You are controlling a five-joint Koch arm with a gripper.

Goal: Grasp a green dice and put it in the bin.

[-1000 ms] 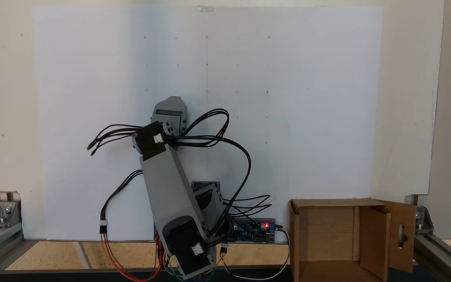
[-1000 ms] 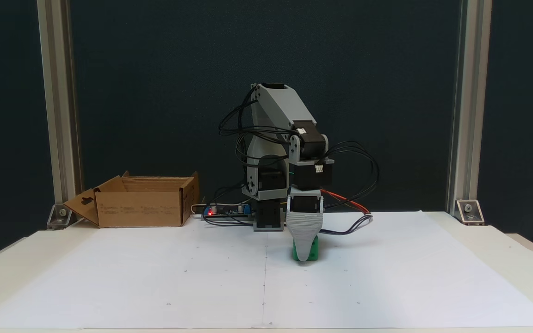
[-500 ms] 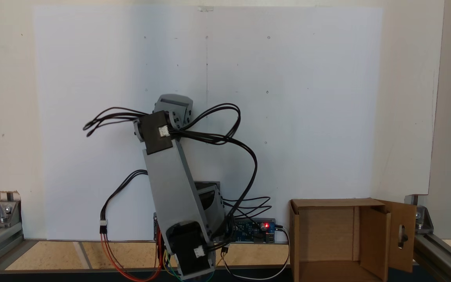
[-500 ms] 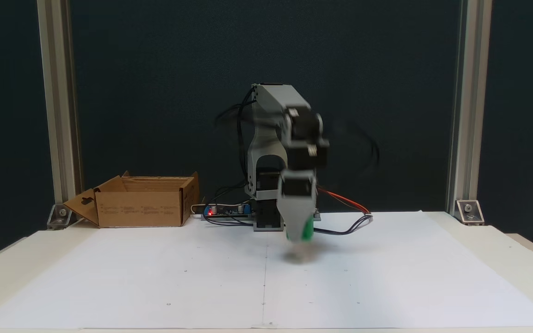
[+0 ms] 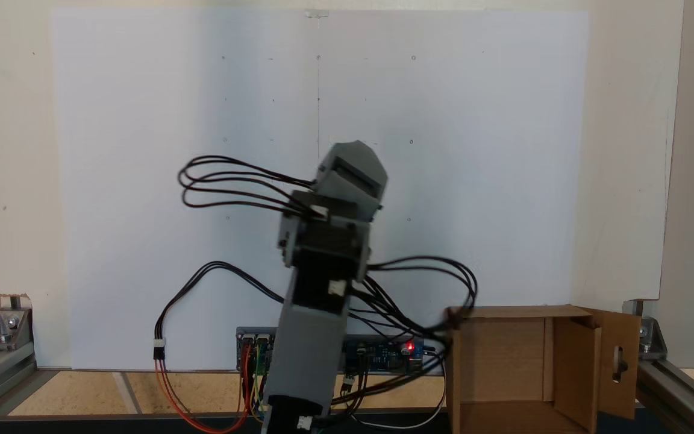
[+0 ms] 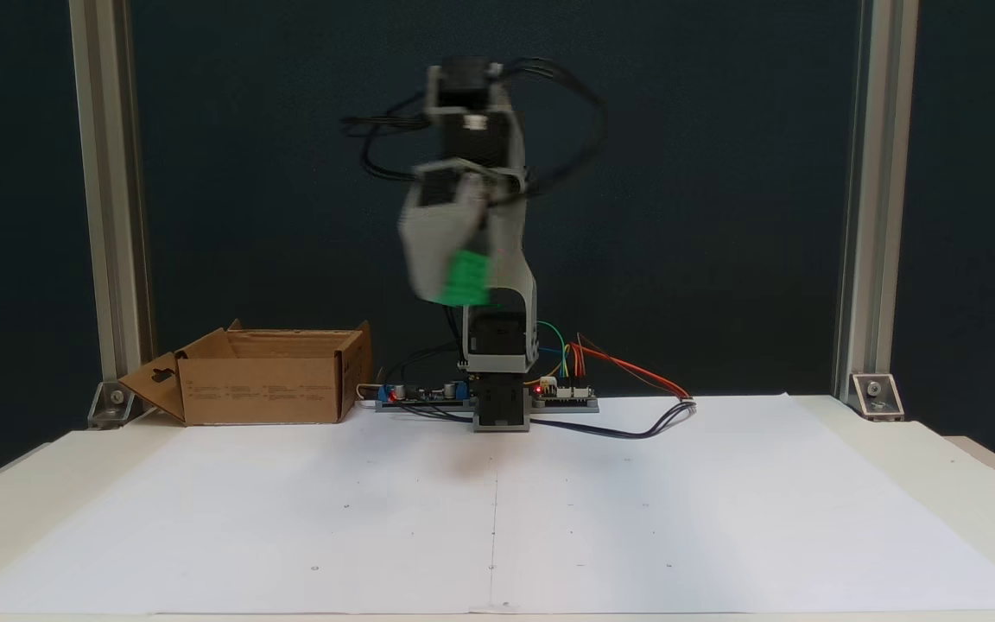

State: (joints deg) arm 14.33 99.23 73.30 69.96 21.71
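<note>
In a fixed view, the green dice (image 6: 466, 277) hangs high above the table, blurred by motion. My gripper (image 6: 456, 292) is shut on it, with the grey jaws to its left and above it. The bin, a brown cardboard box (image 6: 260, 389) with its flaps open, stands at the back left of the table, well below and to the left of the dice. Seen from above, the arm (image 5: 323, 271) leans toward the box (image 5: 497, 311) at the lower right, and the gripper's housing hides the dice. The keyhole flap (image 5: 618, 361) stands open.
A white paper sheet (image 6: 497, 510) covers the table. The circuit board (image 6: 411, 395) and coloured wires (image 6: 636, 371) lie by the arm's base. Black cables (image 5: 419, 283) loop around the arm near the box's corner. Aluminium frame posts (image 6: 109, 199) stand at the table's back corners.
The gripper has lifted the dice off the paper, risen high, and swung toward the box: left in the front view, right in the view from above.
</note>
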